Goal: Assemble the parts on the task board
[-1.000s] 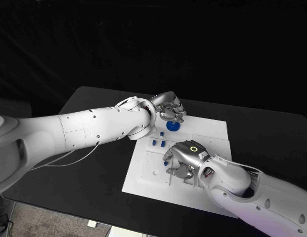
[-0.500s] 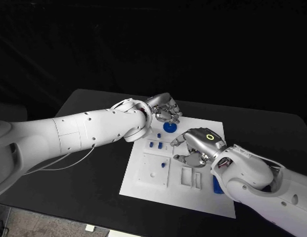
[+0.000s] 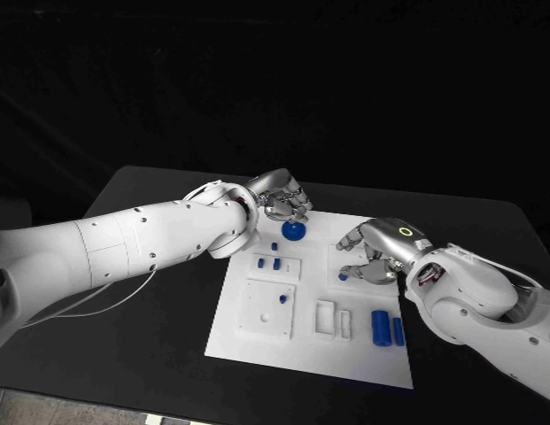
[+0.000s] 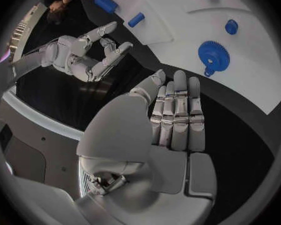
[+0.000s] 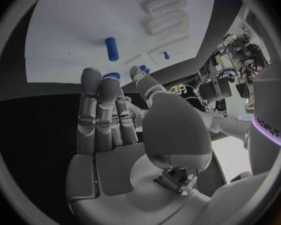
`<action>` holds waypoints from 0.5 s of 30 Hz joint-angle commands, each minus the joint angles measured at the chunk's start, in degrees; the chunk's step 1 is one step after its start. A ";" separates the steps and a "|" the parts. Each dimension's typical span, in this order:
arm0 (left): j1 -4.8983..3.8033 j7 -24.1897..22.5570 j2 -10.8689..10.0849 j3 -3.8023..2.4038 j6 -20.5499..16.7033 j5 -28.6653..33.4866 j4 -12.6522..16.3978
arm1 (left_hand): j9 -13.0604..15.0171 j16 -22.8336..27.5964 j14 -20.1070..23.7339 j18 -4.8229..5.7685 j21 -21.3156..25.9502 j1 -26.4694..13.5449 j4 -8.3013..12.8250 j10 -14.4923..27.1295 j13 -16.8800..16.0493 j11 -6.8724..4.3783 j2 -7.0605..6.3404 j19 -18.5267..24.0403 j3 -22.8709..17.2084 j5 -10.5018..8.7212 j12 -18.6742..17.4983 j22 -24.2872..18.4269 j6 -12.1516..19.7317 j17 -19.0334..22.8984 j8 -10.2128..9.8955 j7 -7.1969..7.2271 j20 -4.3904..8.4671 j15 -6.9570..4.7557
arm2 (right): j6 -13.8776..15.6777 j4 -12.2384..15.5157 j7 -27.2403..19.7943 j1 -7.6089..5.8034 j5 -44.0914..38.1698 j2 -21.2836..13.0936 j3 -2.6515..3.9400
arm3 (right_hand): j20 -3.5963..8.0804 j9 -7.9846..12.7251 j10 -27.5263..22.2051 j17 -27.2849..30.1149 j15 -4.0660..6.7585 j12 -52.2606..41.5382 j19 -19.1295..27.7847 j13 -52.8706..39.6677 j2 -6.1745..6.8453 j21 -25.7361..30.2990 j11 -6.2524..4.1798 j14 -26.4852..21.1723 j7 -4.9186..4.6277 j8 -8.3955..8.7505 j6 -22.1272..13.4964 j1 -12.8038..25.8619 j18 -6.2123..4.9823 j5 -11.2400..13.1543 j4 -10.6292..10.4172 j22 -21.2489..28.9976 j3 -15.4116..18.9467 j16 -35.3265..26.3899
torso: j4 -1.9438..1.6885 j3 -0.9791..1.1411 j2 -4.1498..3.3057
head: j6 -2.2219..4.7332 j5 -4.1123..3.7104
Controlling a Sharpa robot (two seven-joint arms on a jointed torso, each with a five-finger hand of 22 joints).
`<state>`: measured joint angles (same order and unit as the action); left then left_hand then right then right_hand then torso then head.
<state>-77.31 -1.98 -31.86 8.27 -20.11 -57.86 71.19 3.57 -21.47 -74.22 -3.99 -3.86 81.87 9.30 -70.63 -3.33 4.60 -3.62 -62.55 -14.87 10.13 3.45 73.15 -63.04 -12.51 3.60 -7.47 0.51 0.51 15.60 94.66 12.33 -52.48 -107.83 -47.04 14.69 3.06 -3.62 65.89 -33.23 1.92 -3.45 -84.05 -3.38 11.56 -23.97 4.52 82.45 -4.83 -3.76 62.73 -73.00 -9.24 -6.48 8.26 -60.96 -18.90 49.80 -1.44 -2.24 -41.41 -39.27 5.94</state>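
Both hands hover empty over the task board (image 3: pixel 259 341), between placements.

The left hand (image 3: pixel 279 197), fingers loosely extended, holds nothing above the blue gear (image 3: pixel 294 230) at the board's upper centre. The right hand (image 3: pixel 375 257), fingers apart, hangs over a small blue part (image 3: pixel 346 275) at centre right. Two blue cylinders (image 3: pixel 379 326) lie at lower right; the small part is likely next to be grasped.

Robotics lab — black table (image 3: pixel 159 292), cluttered equipment racks (image 5: pixel 231 60)
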 commanded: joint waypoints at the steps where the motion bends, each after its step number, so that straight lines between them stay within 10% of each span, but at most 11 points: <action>1: -0.07 -0.83 0.07 -0.06 0.04 0.39 0.04 | 0.06 0.37 -0.12 0.45 0.02 -0.24 0.24 0.37 0.00 0.19 0.26 0.44 -0.11 0.31 -0.05 -0.02 0.33 -0.06 -0.01 0.02 0.03 0.09 | -4.80 -0.89 1.30 0.02 0.00 0.07 0.08 | -0.30 0.06 -0.56 0.06 -0.36 0.07 -2.07 -0.04 -0.01 0.56 0.06 -0.13 0.29 0.21 -0.23 -0.92 0.05 0.92 -0.59 0.46 1.02 0.39 | -0.02 -0.05 -0.02 | 0.05 -0.27; 15: -0.07 -0.84 0.03 -0.06 0.03 0.42 0.03 | 0.06 0.38 -0.11 0.45 0.02 -0.25 0.23 0.37 0.00 0.19 0.35 0.46 -0.09 0.37 -0.05 0.37 0.33 -0.09 0.00 0.00 0.02 0.10 | -8.83 -3.43 0.82 0.07 0.02 1.54 0.06 | -0.48 0.06 0.60 0.13 -0.49 0.11 -2.22 -0.02 -0.89 0.73 -0.21 -0.05 0.26 0.21 -0.63 -2.11 0.12 1.61 -2.59 2.19 2.63 0.74 | -0.08 -0.12 -0.01 | -0.23 -0.53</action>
<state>-77.31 -2.08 -31.88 8.27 -20.11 -57.81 71.15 3.57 -21.47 -74.22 -3.99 -3.86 81.87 9.30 -70.63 -3.33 4.60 -3.62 -62.55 -14.87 10.13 3.45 73.30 -63.05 -12.50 3.60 -7.47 0.51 0.51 9.07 91.30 13.28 -52.45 -107.65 -45.59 14.76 3.05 -3.63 66.36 -33.17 1.86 -3.46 -84.05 -3.38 10.95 -22.93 4.26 82.34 -4.30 -3.76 62.08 -74.89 -8.87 -4.97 5.70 -58.81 -16.15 50.26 -1.54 -2.33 -41.42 -39.45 5.35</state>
